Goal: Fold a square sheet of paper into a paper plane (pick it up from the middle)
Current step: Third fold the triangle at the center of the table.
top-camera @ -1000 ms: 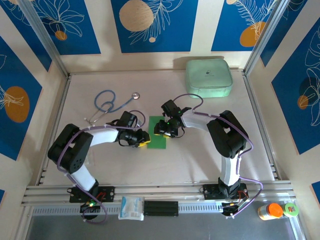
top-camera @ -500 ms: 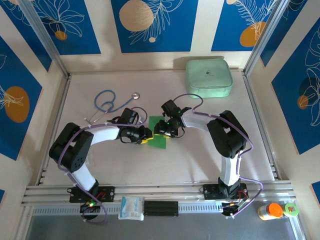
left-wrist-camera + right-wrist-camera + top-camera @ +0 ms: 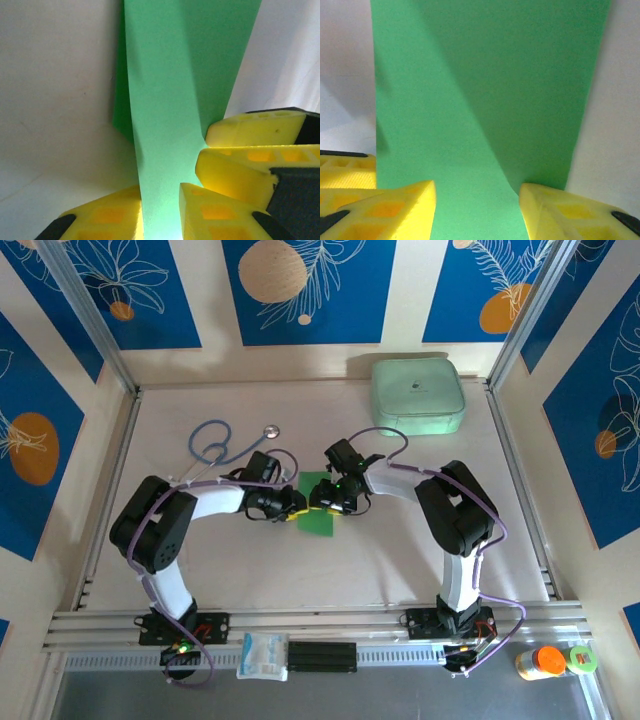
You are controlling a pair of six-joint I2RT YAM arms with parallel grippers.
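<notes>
The square sheet of paper lies mid-table as a bright green, folded narrow rectangle. Both grippers meet over its upper half. My left gripper comes in from the left. In the left wrist view a lighter green folded strip runs through the narrow gap of the left gripper, whose jaws stand a little apart. My right gripper comes from the right. Its jaws are wide apart over the paper, seen as the right gripper. The right gripper's yellow fingers touch the strip's right side.
A pale mint zip case sits at the back right. A blue stethoscope lies back left, close to the left forearm. A white packet and an orange bottle rest on the front rail.
The left gripper has slid right onto the paper's left edge, towards the right gripper, and its jaws have narrowed. The right arm has stayed put.
</notes>
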